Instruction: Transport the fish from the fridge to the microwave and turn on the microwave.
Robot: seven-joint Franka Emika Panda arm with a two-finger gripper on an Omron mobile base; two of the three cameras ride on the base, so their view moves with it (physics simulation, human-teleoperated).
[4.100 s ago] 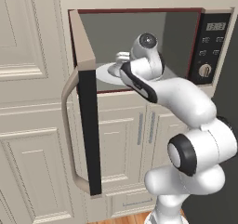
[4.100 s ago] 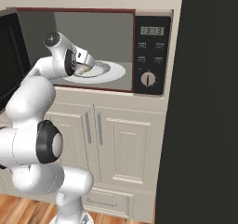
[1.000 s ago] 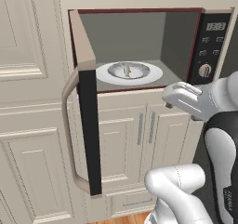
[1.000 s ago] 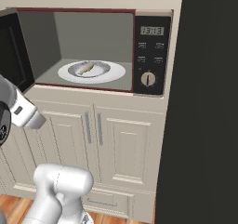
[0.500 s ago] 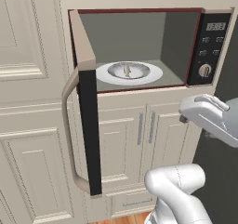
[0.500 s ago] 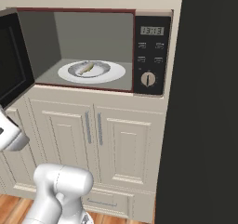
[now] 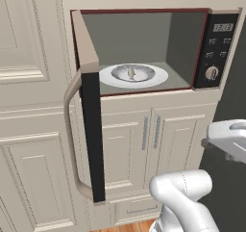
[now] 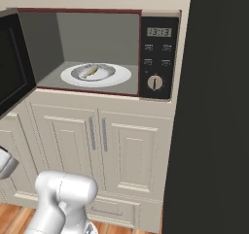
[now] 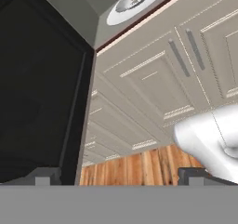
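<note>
- The fish [image 8: 90, 71] lies on the microwave [image 7: 211, 43] plate.
- My hand [image 9: 118, 176] is empty, fingers apart.
- I should push the door [image 7: 91, 125] squarely at its outer edge.

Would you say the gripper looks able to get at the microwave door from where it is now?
Probably yes: the gripper sits low, facing the open microwave door, with nothing between them.
</note>
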